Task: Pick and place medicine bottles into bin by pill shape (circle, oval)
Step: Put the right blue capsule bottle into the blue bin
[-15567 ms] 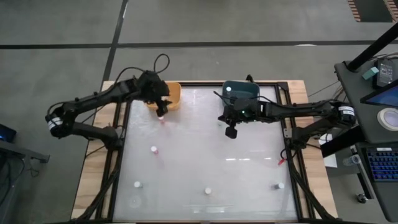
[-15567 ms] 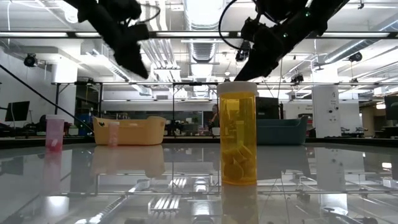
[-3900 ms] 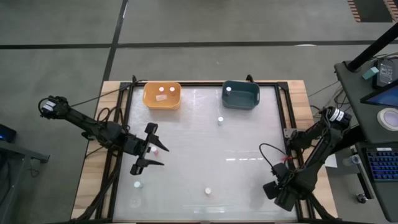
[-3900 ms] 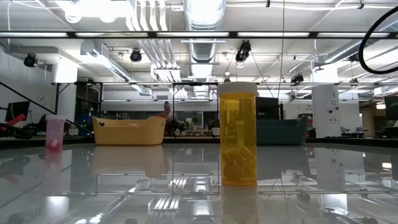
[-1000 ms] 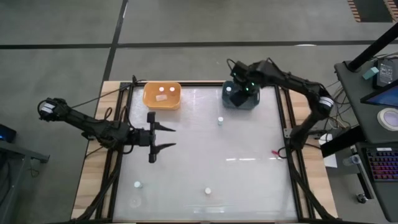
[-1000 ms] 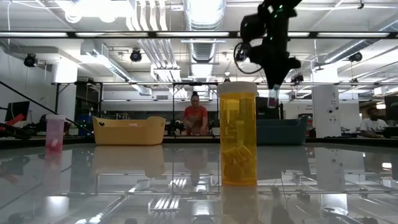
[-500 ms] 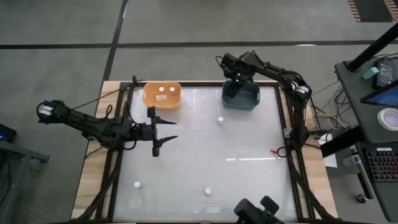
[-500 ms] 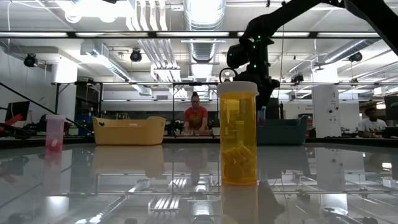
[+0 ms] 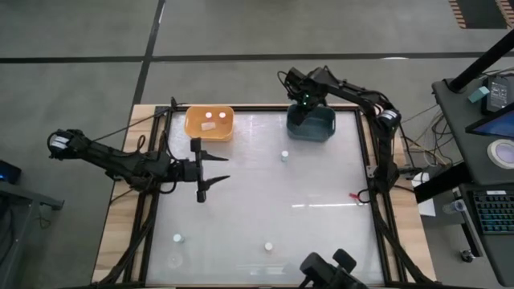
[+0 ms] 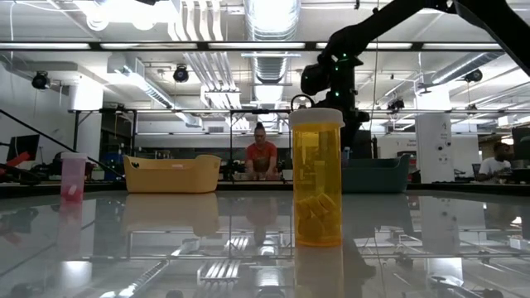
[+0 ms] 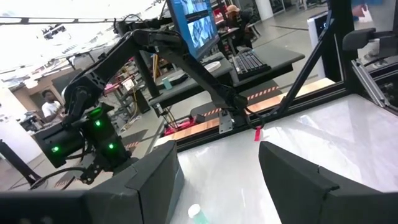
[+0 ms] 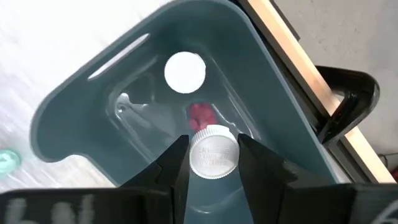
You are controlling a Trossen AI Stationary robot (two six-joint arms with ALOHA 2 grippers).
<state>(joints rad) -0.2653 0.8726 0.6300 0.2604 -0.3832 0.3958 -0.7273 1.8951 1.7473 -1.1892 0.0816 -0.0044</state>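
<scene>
My right gripper (image 12: 213, 163) has stayed over the teal bin (image 9: 320, 128) at the worktop's far edge since half a second ago, fingers clamped on a white-capped medicine bottle (image 12: 213, 154). My left gripper (image 9: 215, 177) is holding still near the left edge, fingers spread wide and empty.

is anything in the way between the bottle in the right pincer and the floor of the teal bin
Nothing visible blocks it. The right pincer holds a white-capped bottle over the teal bin, inside its rim. One other bottle already stands in the bin, off to one side rather than under the held one.
</scene>
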